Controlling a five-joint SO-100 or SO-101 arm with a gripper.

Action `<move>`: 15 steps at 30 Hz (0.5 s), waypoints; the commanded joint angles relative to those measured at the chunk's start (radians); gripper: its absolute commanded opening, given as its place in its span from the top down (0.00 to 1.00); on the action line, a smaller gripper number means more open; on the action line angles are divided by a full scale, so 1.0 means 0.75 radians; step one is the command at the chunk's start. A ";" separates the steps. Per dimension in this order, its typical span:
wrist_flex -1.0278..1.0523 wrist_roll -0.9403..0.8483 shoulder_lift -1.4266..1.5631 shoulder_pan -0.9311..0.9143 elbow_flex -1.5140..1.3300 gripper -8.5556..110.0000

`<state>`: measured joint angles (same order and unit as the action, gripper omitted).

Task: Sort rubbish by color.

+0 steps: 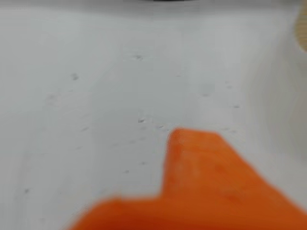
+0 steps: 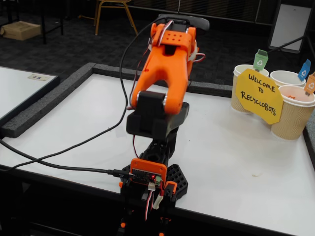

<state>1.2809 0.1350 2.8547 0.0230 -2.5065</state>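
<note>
Beige paper cups (image 2: pixel 290 115) number three beside one yellow sign (image 2: pixel 259 96); pincer (image 1: pixel 201 182) state unclear.

Setting: looking like a demo or event hall, not a home.
Floor: dark carpet is running across the top of the fixed view, with a yellow-legged chair (image 2: pixel 114 11) standing upper left.
Tables: white tabletop (image 2: pixel 236 162) is sitting inside a grey foam border (image 2: pixel 44 101).
Display: a handwritten yellow sign (image 2: pixel 259 96) is leaning on flagged paper cups (image 2: pixel 290 115) at right.
</note>
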 commanded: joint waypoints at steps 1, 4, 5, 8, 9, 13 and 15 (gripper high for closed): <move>-0.076 -0.012 0.110 -0.123 -0.041 0.88; -0.096 -0.014 0.231 -0.129 -0.147 0.87; -0.104 -0.014 0.280 -0.125 -0.180 0.87; -0.098 -0.014 0.462 -0.092 -0.280 0.87; -0.096 -0.014 0.513 -0.086 -0.313 0.87; -0.061 -0.014 0.573 -0.088 -0.387 0.87; -0.059 -0.014 0.575 -0.108 -0.397 0.87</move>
<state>1.2395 0.1350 3.2428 -0.0430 -2.8256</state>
